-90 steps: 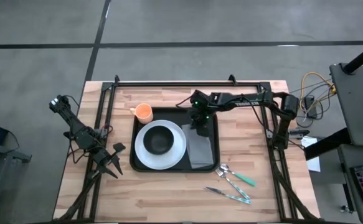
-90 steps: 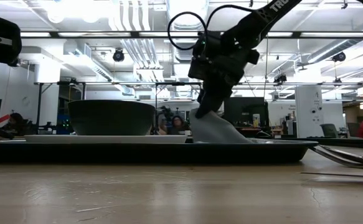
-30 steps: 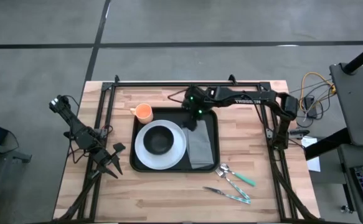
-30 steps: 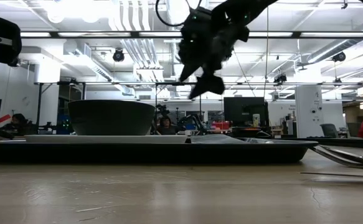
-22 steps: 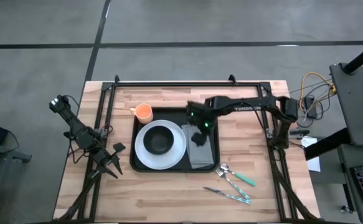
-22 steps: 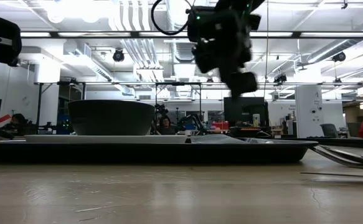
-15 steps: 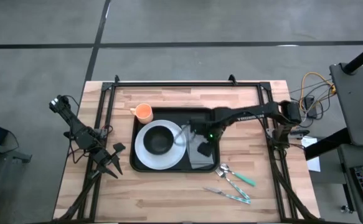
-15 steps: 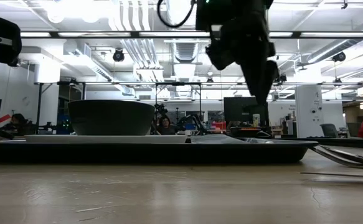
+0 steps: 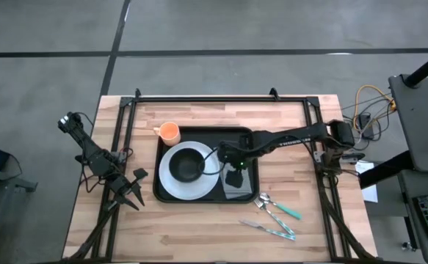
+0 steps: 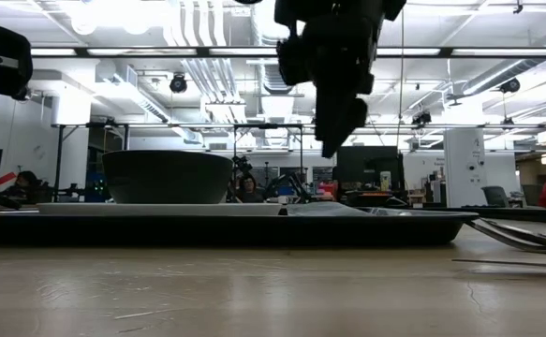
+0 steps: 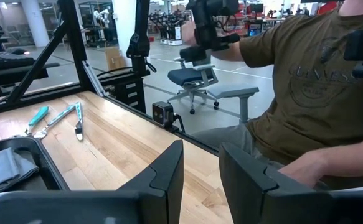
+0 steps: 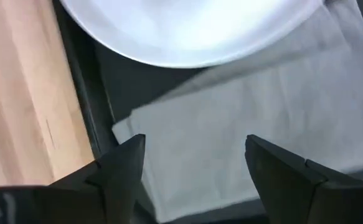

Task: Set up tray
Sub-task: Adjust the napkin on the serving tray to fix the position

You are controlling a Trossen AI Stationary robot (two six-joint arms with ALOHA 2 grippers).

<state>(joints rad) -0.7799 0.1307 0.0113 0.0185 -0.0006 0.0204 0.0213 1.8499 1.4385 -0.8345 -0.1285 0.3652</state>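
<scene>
The black tray (image 9: 247,136) lies mid-table. On it sit a white plate (image 9: 171,180) carrying a black bowl (image 9: 188,165) and, to the right, a flat grey napkin (image 9: 241,189). My right gripper (image 9: 233,178) hangs open above the napkin (image 12: 231,118), pointing down, with nothing between its fingers; in the low view it (image 10: 333,126) is well clear of the tray (image 10: 226,227). My left gripper (image 9: 134,192) waits open at the table's left side.
An orange cup (image 9: 169,133) stands in the tray's far left corner. Cutlery with teal handles (image 9: 276,214) lies near the table's front right. A seated person (image 11: 318,74) shows beyond the table in the left wrist view.
My right gripper has travelled from above the tray's far edge toward the table's near edge, along the napkin, having opened and let go of it. The napkin, partly lifted before, now lies flat on the tray.
</scene>
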